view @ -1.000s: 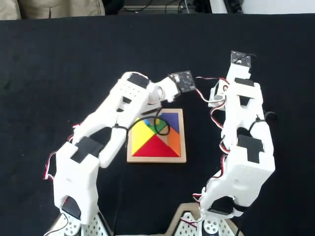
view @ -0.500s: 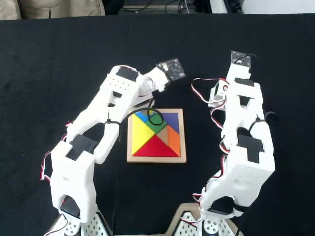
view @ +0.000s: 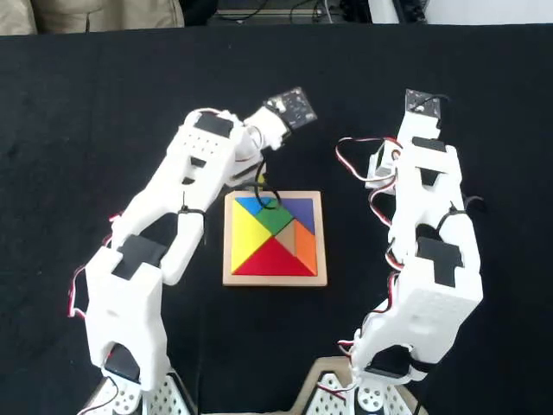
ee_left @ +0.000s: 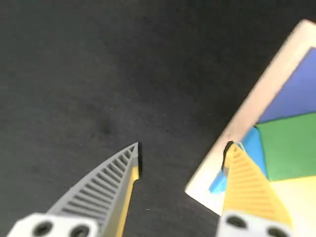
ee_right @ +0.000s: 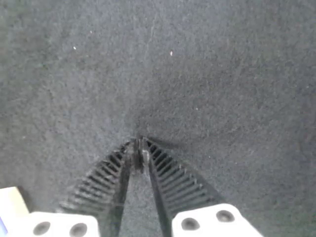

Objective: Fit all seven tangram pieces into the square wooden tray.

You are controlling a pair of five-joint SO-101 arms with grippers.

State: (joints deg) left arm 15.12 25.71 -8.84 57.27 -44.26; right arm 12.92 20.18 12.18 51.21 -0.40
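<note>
Left gripper (ee_left: 182,148): fingers spread wide, nothing between them. One fingertip hung over a corner of the square light-wood tray (ee_left: 256,94), above the light blue triangular piece (ee_left: 254,145). The other fingertip hung over the black cloth table (ee_left: 98,74), just outside that corner. Just past the blue piece from this gripper lay the green piece (ee_left: 291,148) and the violet-blue piece (ee_left: 296,94).

High view: the yellow triangle (view: 246,238), red triangle (view: 275,259), orange piece (view: 305,246) and small tan triangle (view: 283,235) lay flat in the same tray.

Right gripper (ee_right: 139,143): fingers pressed together, empty, tips low over bare cloth, well apart from the tray.
</note>
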